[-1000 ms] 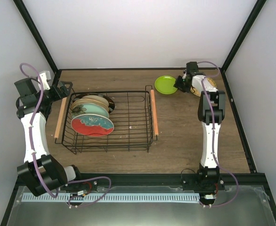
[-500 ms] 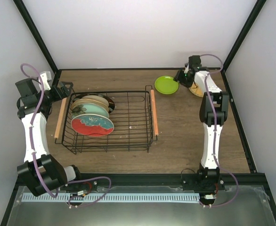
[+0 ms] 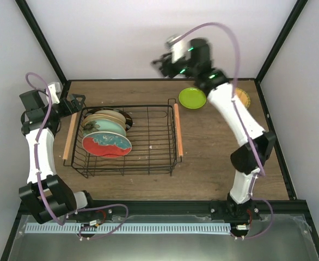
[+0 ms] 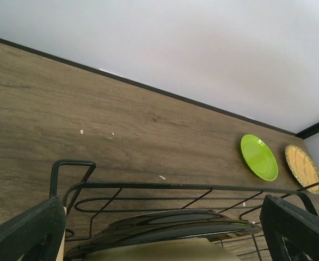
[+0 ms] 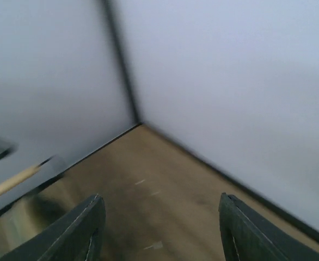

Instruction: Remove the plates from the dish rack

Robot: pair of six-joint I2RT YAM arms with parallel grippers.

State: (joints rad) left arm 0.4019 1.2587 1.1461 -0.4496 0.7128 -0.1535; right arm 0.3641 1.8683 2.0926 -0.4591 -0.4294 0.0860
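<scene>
The dish rack (image 3: 128, 169) sits on the left half of the tabletop (image 3: 214, 157), a wooden handle (image 3: 69, 137) along its left side and another (image 3: 177, 130) along its right. Five plates stand packed one behind the other in its left part. The red plate (image 3: 108, 144) with the teal pattern is nearest me, then the pale teal plate (image 3: 108, 128), then two beige plates (image 3: 106, 117), and last the dark-rimmed plate (image 3: 126, 116) at the back.

My left tool (image 3: 74, 101) hangs at the rack's far left corner, just beyond the left handle. In its own wrist view the two fingers (image 4: 23, 234) sit wide apart with nothing between them, and the top edge of the dark-rimmed plate and the rack's back wire run across the gap below.

Farther out, past the rack's far right corner, the lime-green plate (image 3: 192, 98) lies flat on the tabletop. The orange plate (image 3: 242, 98) lies to its right, partly hidden by my right arm; the two plates are apart.

My right tool (image 3: 162, 61) is lifted high above the far edge of the tabletop, blurred against the back wall. Its wrist view shows the fingers (image 5: 78, 228) spread and holding nothing, over bare wood near a corner of the walls.
</scene>
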